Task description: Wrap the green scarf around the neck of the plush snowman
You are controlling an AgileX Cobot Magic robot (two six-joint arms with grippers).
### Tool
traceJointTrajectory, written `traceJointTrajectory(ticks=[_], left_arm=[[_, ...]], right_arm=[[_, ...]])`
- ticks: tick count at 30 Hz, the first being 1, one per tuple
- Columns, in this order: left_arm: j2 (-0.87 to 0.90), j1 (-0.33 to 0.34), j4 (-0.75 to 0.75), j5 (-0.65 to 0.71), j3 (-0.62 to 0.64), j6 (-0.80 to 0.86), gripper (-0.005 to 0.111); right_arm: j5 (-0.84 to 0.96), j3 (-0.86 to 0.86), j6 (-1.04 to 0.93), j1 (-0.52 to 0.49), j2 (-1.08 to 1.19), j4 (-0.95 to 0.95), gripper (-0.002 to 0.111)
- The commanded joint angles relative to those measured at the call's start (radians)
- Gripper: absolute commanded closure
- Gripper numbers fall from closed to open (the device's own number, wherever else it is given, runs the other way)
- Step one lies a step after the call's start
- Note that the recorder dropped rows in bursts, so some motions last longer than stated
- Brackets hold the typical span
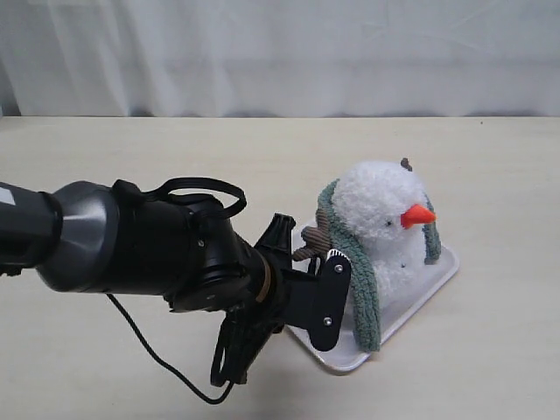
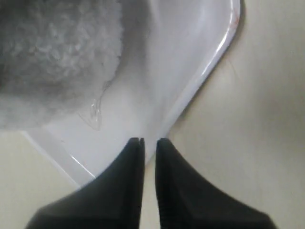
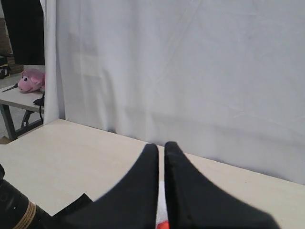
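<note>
The plush snowman [image 1: 381, 210] sits on a white tray [image 1: 443, 271] at the right of the table, its orange nose [image 1: 417, 215] pointing right. The green scarf [image 1: 360, 289] is draped behind the snowman's neck. One long end hangs down its front to the tray edge, and a short end [image 1: 431, 243] shows on the far side. My left gripper [image 2: 149, 141] is shut and holds nothing. It hovers at the tray's rim [image 2: 209, 62], beside white fluff [image 2: 52, 52]. My right gripper [image 3: 161, 145] is shut and empty, facing the curtain. A bit of white fluff and orange nose [image 3: 163, 224] shows below it.
The bulky left arm [image 1: 157, 245] and its cable [image 1: 157, 359] fill the front left of the table. A white curtain [image 1: 280, 52] hangs along the far edge. A pink plush toy [image 3: 31, 80] lies on another table beyond the curtain.
</note>
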Motion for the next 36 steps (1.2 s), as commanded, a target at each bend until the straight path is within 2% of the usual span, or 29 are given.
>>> traceJointTrajectory(ticks=[1,4,6,9,17,24,29,30,36], left_arm=[[0.019,0.002,-0.004,-0.012,0.006,0.052,0.074],[0.043,0.002,0.010,0.001,0.006,0.099,0.066],[0.059,0.002,0.041,0.009,0.006,0.102,0.065],[0.074,0.002,0.093,-0.012,0.006,0.102,0.065],[0.087,0.002,0.082,-0.149,0.006,0.100,0.065],[0.132,0.002,0.083,-0.080,0.006,0.098,0.065],[0.139,0.002,0.094,-0.092,0.006,0.098,0.066],[0.139,0.002,0.095,-0.097,0.006,0.098,0.068],[0.139,0.012,0.128,-0.053,0.006,0.098,0.106]], right_arm=[[-0.001,0.004,0.003,0.002,-0.004,-0.007,0.104],[-0.001,0.004,0.003,0.002,-0.004,-0.007,0.104],[-0.001,0.004,0.003,0.002,-0.004,-0.007,0.104],[-0.001,0.004,0.003,0.002,-0.004,-0.007,0.104],[-0.001,0.004,0.003,0.002,-0.004,-0.007,0.104],[-0.001,0.004,0.001,0.002,-0.004,-0.007,0.104],[-0.001,0.004,0.001,0.002,-0.004,-0.007,0.104],[-0.001,0.004,0.001,0.002,-0.004,-0.007,0.104],[-0.001,0.004,0.001,0.002,-0.004,-0.007,0.104]])
